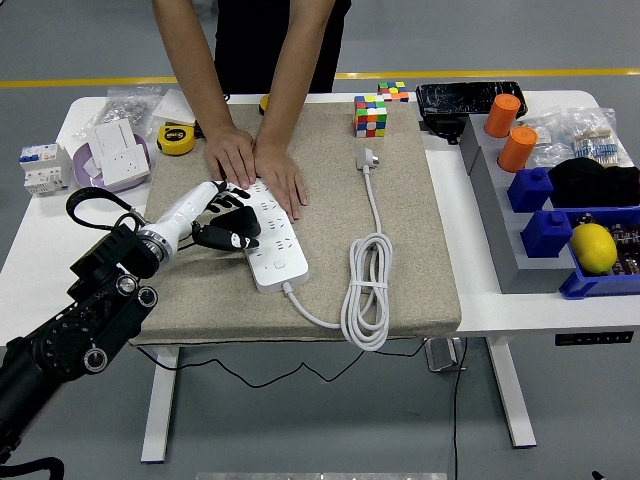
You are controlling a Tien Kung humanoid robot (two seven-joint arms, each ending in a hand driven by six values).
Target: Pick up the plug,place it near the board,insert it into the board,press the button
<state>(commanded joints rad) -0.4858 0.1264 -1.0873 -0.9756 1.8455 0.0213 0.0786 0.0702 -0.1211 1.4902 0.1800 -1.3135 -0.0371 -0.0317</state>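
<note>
Fingers (228, 200) of the left hand (215, 215) are curled around the black plug (235, 232), grasping it at the left side of the white board (268, 236), which lies on the beige mat (400, 260) nearer the table's left edge. The plug seems to sit on the board's near sockets, but whether its pins are fully in I cannot tell. A person at the far edge presses both hands (255, 165) flat on the board's far end, probably so that it does not slide while the plug is pushed in. A second white plug (367, 158) with a coiled cable lies free on the mat. The right hand is not visible.
</note>
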